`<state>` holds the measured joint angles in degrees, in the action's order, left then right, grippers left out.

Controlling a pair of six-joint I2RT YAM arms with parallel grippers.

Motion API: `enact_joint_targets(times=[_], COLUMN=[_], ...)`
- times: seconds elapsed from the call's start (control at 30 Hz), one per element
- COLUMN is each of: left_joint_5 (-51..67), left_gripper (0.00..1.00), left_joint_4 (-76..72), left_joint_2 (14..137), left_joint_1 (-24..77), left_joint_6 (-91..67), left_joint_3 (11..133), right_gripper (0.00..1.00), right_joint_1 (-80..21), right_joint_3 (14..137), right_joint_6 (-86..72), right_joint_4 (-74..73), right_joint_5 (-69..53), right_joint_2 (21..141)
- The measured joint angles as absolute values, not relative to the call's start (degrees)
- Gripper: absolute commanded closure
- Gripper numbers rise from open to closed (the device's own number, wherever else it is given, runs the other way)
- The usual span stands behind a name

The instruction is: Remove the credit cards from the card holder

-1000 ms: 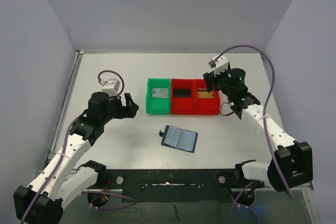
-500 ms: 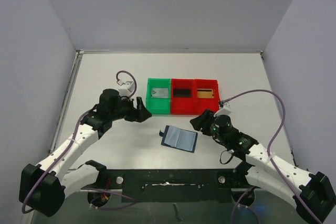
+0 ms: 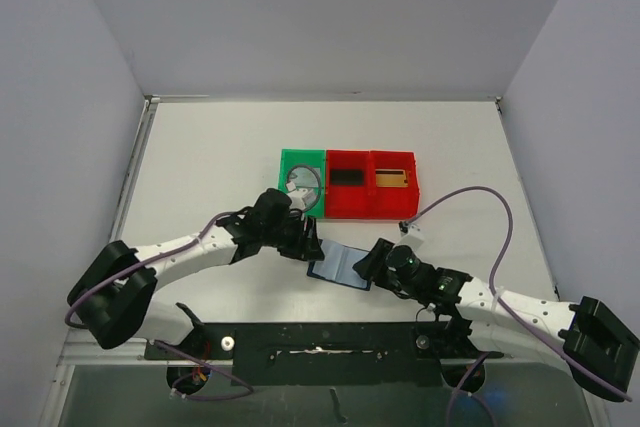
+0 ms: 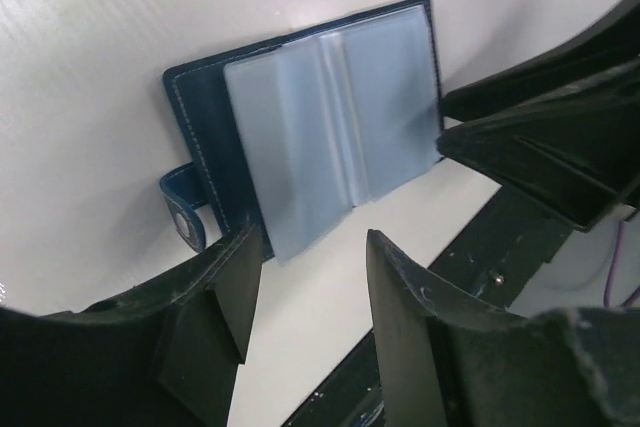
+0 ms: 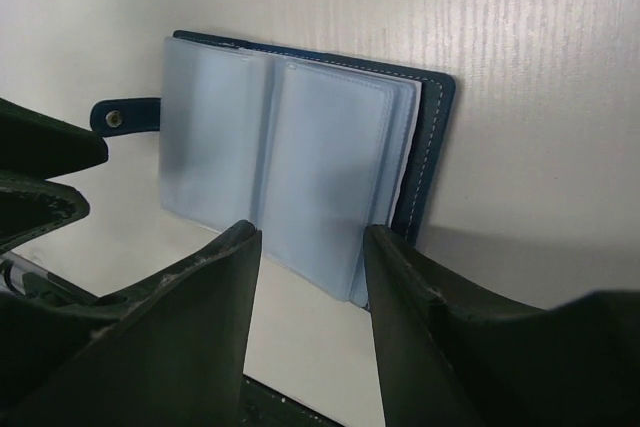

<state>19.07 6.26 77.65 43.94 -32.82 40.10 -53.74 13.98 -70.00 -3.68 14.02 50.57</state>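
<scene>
The card holder [image 3: 343,263] lies open on the table, a navy bifold with pale clear pockets facing up and its tab to the left. It shows in the left wrist view [image 4: 320,137] and the right wrist view [image 5: 300,167]. My left gripper [image 3: 312,247] is open at its left edge [image 4: 310,242]. My right gripper [image 3: 366,265] is open at its right near corner [image 5: 310,232]. Neither holds anything. A black card [image 3: 347,176] and a gold-orange card [image 3: 392,180] lie in the red trays. The silver-grey card is partly hidden under my left wrist's cable.
A green tray [image 3: 290,157] and two red trays [image 3: 368,209] stand in a row just behind the holder. The table's dark front edge [image 3: 320,332] runs close below both grippers. The two grippers face each other a holder's width apart.
Both arms have swung in to the card holder: the left from the left of the trays, the right from over the far right red tray. The holder has not moved.
</scene>
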Motion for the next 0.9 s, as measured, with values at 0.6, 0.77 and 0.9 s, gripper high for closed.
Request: enact_joint_targets(times=[0.6,0.77,0.9], left_joint_5=[17.9,17.2,16.8], left_gripper=[0.74,0.89,0.98], left_joint_4=[2.7,2.6,2.6], left_joint_2=[85.9,87.1,87.5], left_joint_1=[45.0,45.0,45.0], left_joint_6=[-34.3,-34.3,-34.3], left_joint_3=[39.7,38.9,37.9], right_gripper=[0.62,0.71,0.80], right_joint_1=[-53.8,-53.8,-53.8], right_joint_3=[16.9,20.0,21.3], right_joint_6=[-71.6,-71.3,-70.5], right_joint_4=[-6.7,-7.3,-6.8], right_joint_5=[16.0,16.1,15.9], right_joint_2=[56.8,62.1,64.6])
